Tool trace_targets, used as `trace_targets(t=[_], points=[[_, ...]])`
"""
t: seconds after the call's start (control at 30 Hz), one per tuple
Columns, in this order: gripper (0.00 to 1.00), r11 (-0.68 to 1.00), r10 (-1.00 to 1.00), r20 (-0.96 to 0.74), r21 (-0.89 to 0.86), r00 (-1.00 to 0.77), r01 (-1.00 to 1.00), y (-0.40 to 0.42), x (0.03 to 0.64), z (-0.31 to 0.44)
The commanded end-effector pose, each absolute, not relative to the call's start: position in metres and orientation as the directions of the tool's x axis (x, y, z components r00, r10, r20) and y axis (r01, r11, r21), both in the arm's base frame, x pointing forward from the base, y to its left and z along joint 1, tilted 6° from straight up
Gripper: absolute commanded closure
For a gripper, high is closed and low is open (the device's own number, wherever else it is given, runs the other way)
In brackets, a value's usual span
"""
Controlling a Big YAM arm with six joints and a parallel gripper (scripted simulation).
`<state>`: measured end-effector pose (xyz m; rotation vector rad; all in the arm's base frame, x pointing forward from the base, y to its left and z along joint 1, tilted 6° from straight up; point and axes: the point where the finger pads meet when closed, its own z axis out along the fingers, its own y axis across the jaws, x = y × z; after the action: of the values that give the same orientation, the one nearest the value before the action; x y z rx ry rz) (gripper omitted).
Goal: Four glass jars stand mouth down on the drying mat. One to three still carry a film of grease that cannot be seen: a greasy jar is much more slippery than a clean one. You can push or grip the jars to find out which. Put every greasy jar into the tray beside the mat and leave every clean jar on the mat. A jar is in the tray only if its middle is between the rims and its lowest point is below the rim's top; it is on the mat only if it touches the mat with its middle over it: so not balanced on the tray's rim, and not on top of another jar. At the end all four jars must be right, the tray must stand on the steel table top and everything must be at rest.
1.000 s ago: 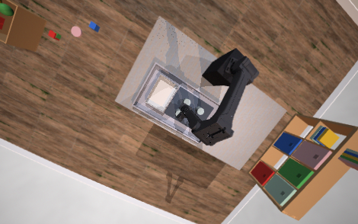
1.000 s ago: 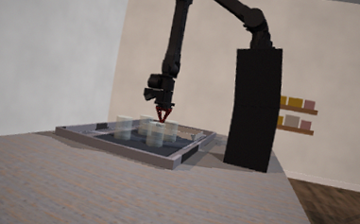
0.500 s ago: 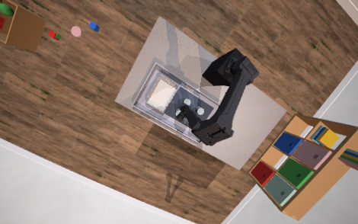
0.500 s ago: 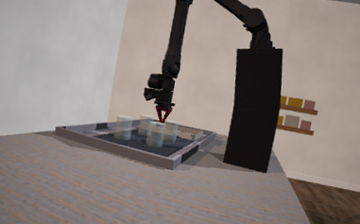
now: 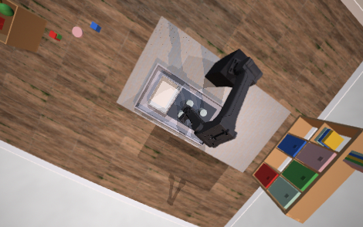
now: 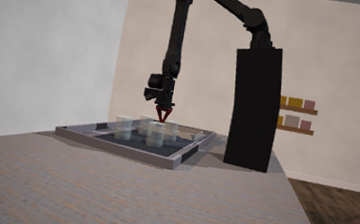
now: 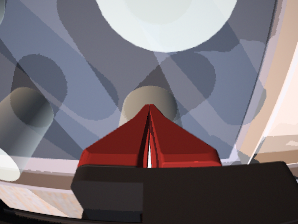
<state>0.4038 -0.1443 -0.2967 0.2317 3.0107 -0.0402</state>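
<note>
My gripper (image 6: 161, 121) (image 7: 149, 111) is shut, with nothing between its red fingertips. It points down over the dark mat (image 6: 137, 146) (image 7: 100, 60), at about the height of the jar tops. One pale glass jar (image 7: 167, 20) looms large at the top of the wrist view. Another jar (image 7: 150, 96) shows just beyond the fingertips, partly hidden by them. A third jar (image 7: 25, 120) is at the left. The exterior view shows all four upright; the nearest jar (image 6: 155, 136) stands below the gripper. Whether they touch cannot be told. The white tray (image 5: 164, 94) beside the mat is empty.
A raised grey rim (image 6: 113, 147) surrounds the mat and tray. In the top view, two jars (image 5: 189, 103) (image 5: 203, 113) stand on the arm's base side, and the arm hides part of the mat. The black base (image 5: 225, 69) (image 6: 253, 111) stands outside the rim.
</note>
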Motion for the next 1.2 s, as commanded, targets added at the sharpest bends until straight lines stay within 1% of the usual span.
trace_targets(t=[0.0,1.17], points=[[1.0,0.989,0.147,-0.11,-0.012,-0.983,0.149,-0.1435,0.3925,-0.2957],[1.0,0.989,0.147,-0.11,-0.012,-0.983,0.149,-0.1429,0.3885,-0.2962]])
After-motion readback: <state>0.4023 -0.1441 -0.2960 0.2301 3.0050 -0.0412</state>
